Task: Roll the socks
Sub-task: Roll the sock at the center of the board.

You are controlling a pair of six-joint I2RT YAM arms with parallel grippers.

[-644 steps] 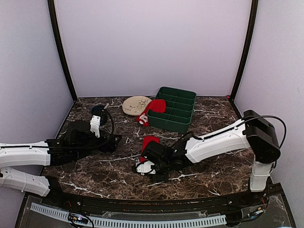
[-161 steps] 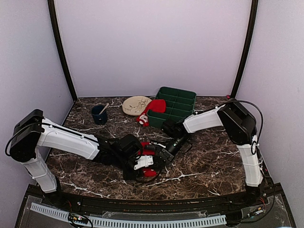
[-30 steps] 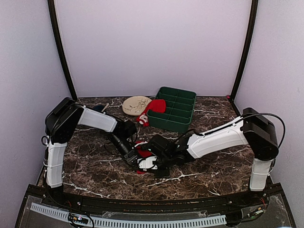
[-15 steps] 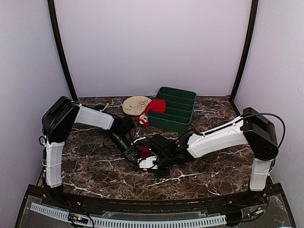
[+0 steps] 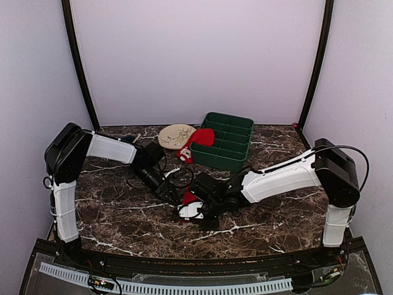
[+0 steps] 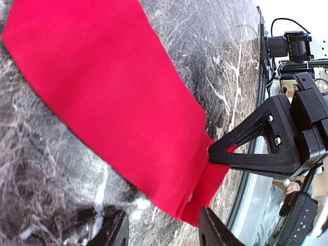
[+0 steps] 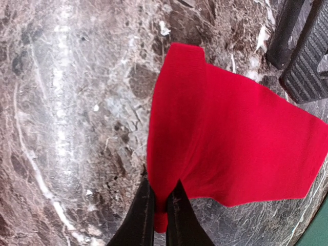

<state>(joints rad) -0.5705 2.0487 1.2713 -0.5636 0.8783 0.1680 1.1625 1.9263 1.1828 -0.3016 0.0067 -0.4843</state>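
Left gripper (image 6: 164,233): jaws partly apart, gripping nothing. In the top view it sits at 10 o'clock of the flat bright red fabric sock (image 6: 113,102), tips just off the sock's edge. Sock lies flat, not rolled, near the middle of the dark marble table (image 5: 116,215). Right gripper (image 7: 160,205): arm reaches in from 3 o'clock, jaws pinched narrow on one edge of that sock. Second red sock with a white patterned end (image 5: 199,138) is at 12 o'clock, draped over the rim of the dark green compartment tray (image 5: 230,144). Round beige plate (image 5: 175,135) at the tray's 9 o'clock.
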